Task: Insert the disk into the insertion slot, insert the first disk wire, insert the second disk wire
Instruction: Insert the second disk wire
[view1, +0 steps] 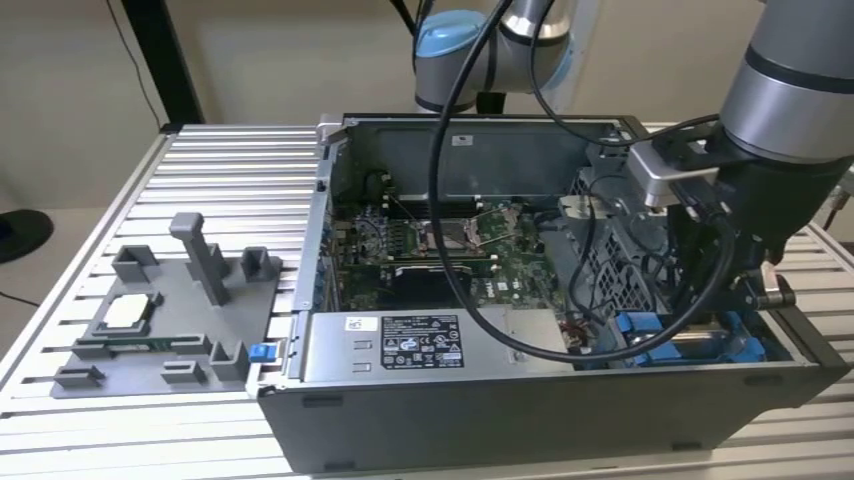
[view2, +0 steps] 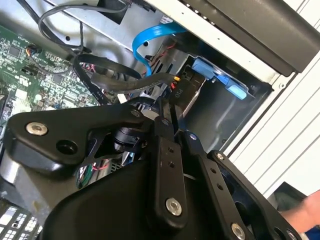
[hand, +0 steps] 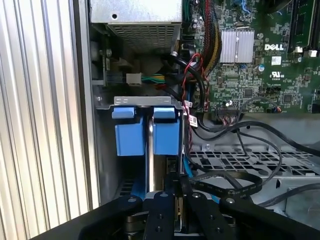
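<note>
The disk, grey metal in a blue frame, sits in the drive bay at the corner of the open computer case. In the first wrist view its blue frame stands edge-on under the bay's metal lip. My gripper hangs right at the disk's end, with its fingers closed together at the tip of a black flat wire. That wire loops back toward the motherboard. The connector between the fingers is hidden. A blue flat cable curves above the disk.
The arm reaches down into the case by the power-supply box. The motherboard and loose cables fill the case floor. A grey fixture stands on the slatted table at the exterior view's left. A person's hand is near the table edge.
</note>
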